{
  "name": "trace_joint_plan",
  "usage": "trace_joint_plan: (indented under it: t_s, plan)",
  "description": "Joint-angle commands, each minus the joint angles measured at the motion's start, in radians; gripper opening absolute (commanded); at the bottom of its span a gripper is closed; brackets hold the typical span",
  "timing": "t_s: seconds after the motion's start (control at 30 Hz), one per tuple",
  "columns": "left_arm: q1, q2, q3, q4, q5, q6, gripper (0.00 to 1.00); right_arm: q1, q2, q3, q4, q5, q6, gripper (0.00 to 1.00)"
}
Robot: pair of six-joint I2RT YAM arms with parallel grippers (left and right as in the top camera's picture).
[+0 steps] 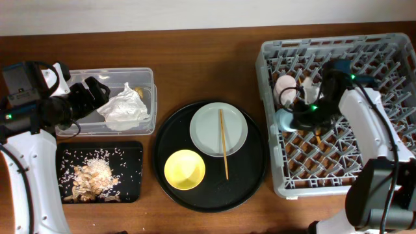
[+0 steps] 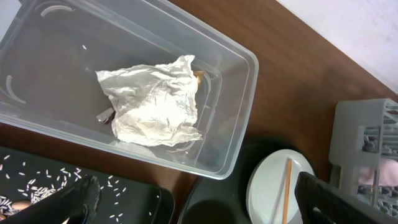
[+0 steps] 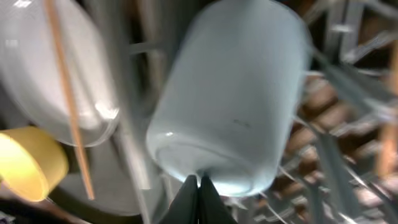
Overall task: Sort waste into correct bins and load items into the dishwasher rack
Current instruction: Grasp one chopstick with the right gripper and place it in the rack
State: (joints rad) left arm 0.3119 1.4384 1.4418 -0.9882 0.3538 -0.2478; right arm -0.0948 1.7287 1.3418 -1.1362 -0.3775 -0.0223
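Loading step in hand: the right claw (image 3: 199, 186), tips pressed together, sits at the rim of the light blue plastic cup (image 3: 230, 93), which rests among the pegs of the large square grey plastic dishwasher rack (image 1: 338, 45); blur hides whether the tips pinch that rim or only touch it; the left claw (image 2: 193, 186), spread wide and empty, hangs over the clear rectangular plastic tub (image 2: 242, 124), the crumpled white paper wrapper (image 2: 155, 102) lying inside just ahead of it; next, by the look of things, a clean release, then a reach leftward from the right claw, outside the rack, for the pale round plate (image 1: 208, 130), single wooden chopstick (image 1: 223, 143) and small yellow bowl (image 1: 184, 169); the rack floor beneath the cup is hidden
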Motion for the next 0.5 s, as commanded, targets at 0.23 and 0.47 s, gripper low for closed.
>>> trace_joint_plan:
  t_s: [0.23,0.47]
  plan:
    - [0.003,0.001,0.000,-0.002,-0.007,-0.002,0.99,0.226,-0.036,0.184,-0.179,0.083,-0.047,0.26]
    - [0.003,0.001,0.000,-0.002,-0.007,-0.002,0.99,0.330,-0.032,0.063,0.065,0.438,0.108,0.31]
